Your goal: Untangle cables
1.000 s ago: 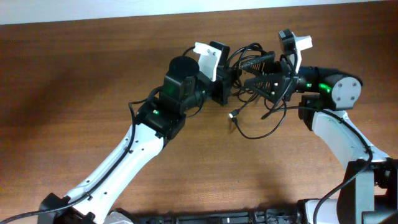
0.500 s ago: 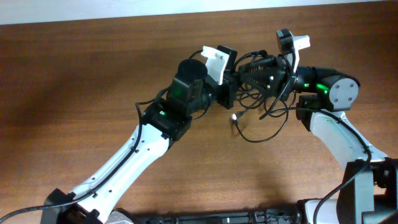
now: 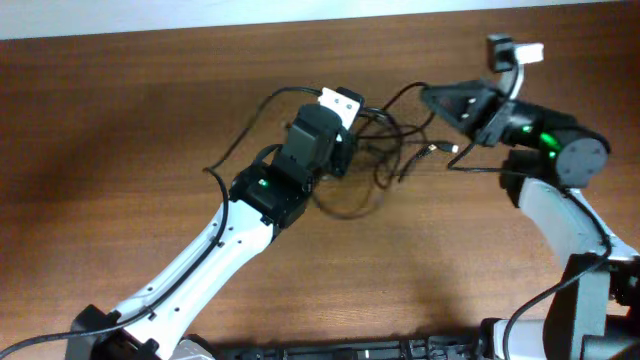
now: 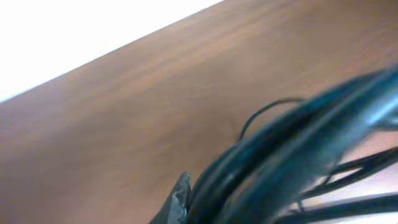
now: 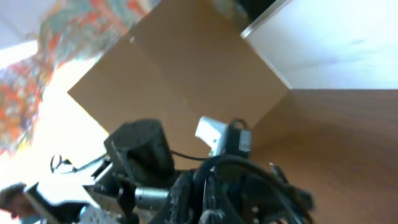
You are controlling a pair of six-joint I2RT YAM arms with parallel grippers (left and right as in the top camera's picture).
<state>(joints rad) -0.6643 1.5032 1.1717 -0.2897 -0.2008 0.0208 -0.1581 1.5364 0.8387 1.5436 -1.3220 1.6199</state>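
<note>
Where the brown wood-grain table point(image 3: 120, 150) meets its far edge, a pale strip point(image 3: 300, 15) runs along the top of the overhead view. The tabletop carries long streaked grain, darker toward its left side.

The cables point(image 3: 390, 150) hang in a loose black tangle near the middle of the far half, with one loop in the air below the knot and a small plug end point(image 3: 432, 150) pointing right. The left gripper point(image 3: 352, 138) sits at the tangle's left edge, clamped on the cables; its wrist camera shows the blurred bundle point(image 4: 298, 143) crossing right by a fingertip point(image 4: 181, 196) above the wood point(image 4: 124, 112).

The right gripper point(image 3: 432, 97) is squeezed together at the tangle's upper right, with a strand arching straight from its tip, so it appears closed on the cables.

From the right wrist the room shows a tan board point(image 5: 186, 62), a white wall point(image 5: 336, 43) and a bright patterned patch point(image 5: 81, 25), too blurred to identify.
</note>
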